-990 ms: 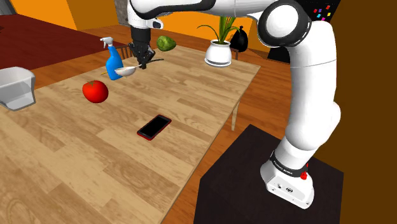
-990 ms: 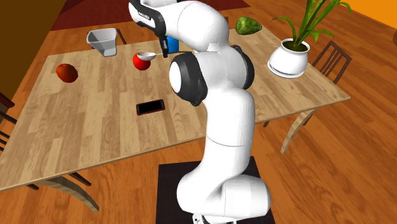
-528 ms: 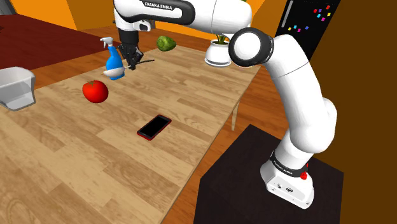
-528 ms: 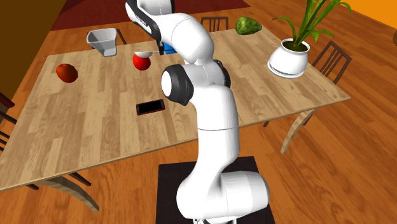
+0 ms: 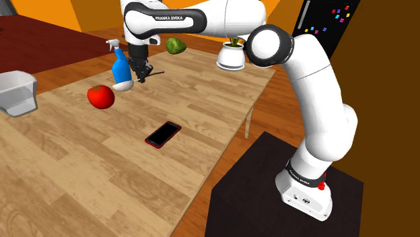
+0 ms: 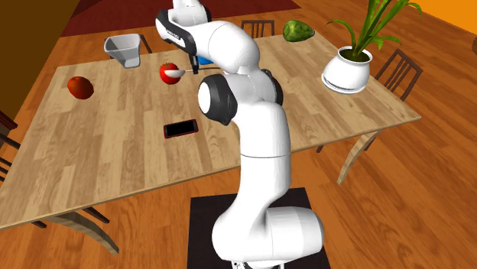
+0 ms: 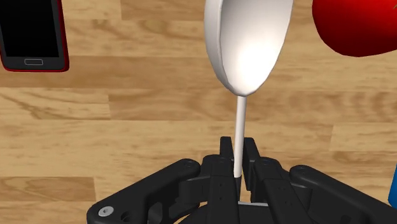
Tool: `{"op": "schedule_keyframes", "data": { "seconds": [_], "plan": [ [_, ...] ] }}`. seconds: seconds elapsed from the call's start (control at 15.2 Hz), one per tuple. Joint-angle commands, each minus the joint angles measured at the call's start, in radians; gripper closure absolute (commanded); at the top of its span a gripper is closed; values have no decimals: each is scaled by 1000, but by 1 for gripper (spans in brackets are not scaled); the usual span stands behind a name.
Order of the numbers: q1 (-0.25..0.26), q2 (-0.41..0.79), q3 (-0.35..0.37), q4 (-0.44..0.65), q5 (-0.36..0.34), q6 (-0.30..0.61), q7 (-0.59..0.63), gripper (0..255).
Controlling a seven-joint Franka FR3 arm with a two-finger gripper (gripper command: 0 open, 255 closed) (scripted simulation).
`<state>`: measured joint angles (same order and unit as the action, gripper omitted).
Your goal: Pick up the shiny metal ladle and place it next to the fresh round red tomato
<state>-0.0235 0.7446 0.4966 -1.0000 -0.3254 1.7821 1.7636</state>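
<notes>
**Setting the Ladle Down Beside the Tomato**

**Current state.** The black jaws are closed on the thin handle of the pale glossy ladle (image 7: 248,51), gripping it partway along. In the wrist view the two fingers (image 7: 227,151) pinch the stem, and the bowl points away from the hand. In the shoulder view the bowl sits low over the light wooden desk (image 5: 101,175), just beside the round red tomato (image 5: 101,96) and in front of the upright blue spray bottle (image 5: 120,66). Whether the bowl touches the desk cannot be told.

**Procedure.** The step in hand appears to be the set-down and release.

1. Descend slowly and vertically. The bowl sticks out from the grip, so a hard landing would likely pivot the ladle in the jaws.
2. Leave a gap between bowl and tomato. The tomato is round and would probably roll if nudged.
3. Avoid sideways travel toward the spray bottle. It stands near the hand and could tip.
4. Open the jaws only once the handle is close to the desk. Dropped from height, it may bounce or swing the bowl into the tomato.
5. Retract straight up, clear of the handle.

The red-edged black phone (image 5: 163,134) lies well apart and should not obstruct the move.
</notes>
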Motion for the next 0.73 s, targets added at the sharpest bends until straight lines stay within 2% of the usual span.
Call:
{"op": "schedule_keyframes", "data": {
  "seconds": [0.0, 0.66],
  "plan": [
    [-6, -2, 0, -32, -1, 29, 4, 255],
    [-28, 6, -5, -159, -11, 158, 20, 255]
  ]
}}
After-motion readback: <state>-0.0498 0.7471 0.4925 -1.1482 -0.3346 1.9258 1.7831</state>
